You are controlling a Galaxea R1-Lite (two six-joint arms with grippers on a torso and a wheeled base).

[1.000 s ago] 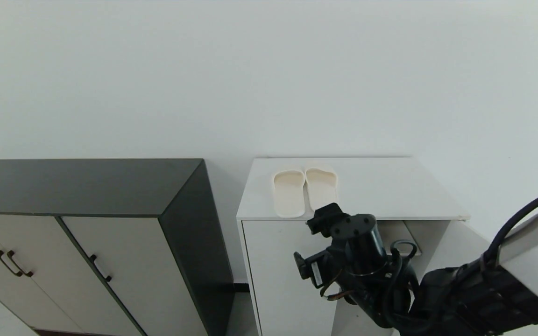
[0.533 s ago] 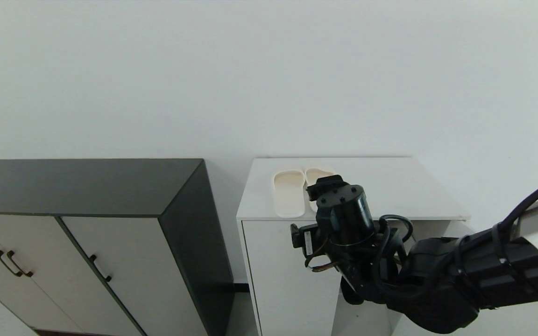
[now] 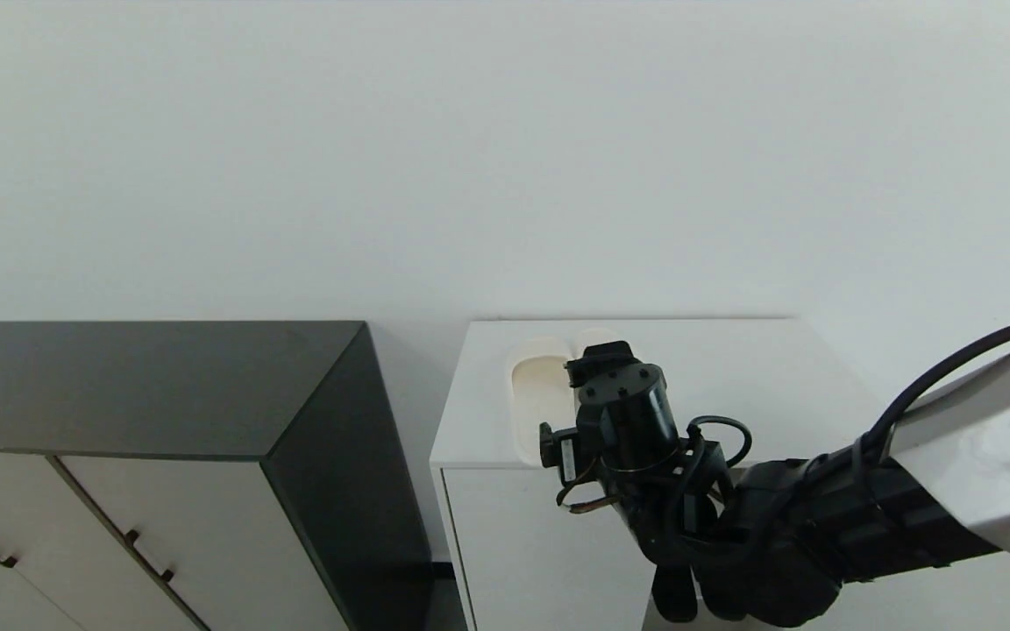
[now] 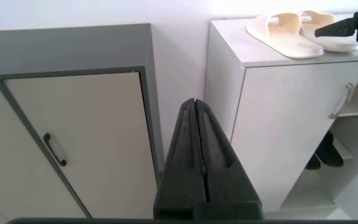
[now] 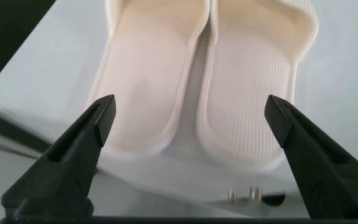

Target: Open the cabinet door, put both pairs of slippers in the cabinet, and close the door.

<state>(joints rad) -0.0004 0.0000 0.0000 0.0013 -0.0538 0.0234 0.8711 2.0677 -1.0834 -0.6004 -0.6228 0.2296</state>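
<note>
Right, on my right wrist feed the right gripper (image 5: 190,106) has its fingers spread wide apart, one at each of the two cream slippers (image 5: 148,87), level with the pair's near end. I cannot tell whether either finger touches them. The slippers lie side by side, pressed against each other, on top of the white cabinet (image 3: 733,368), toward its left front part. From the head camera my right arm covers most of the right-hand slipper. The left gripper (image 4: 196,106) hangs low in front of the gap between the two cabinets with its fingers pressed together and nothing between them. Beyond it the white cabinet's left door panel is flat against the front with a metal handle (image 4: 342,101) at its edge. To the right of the handle the inside is exposed, with a shelf and a dark pair of slippers (image 4: 325,152) on a lower level. The grey-topped cabinet (image 3: 145,386) stands just beside it on the left, both doors flush.
</note>
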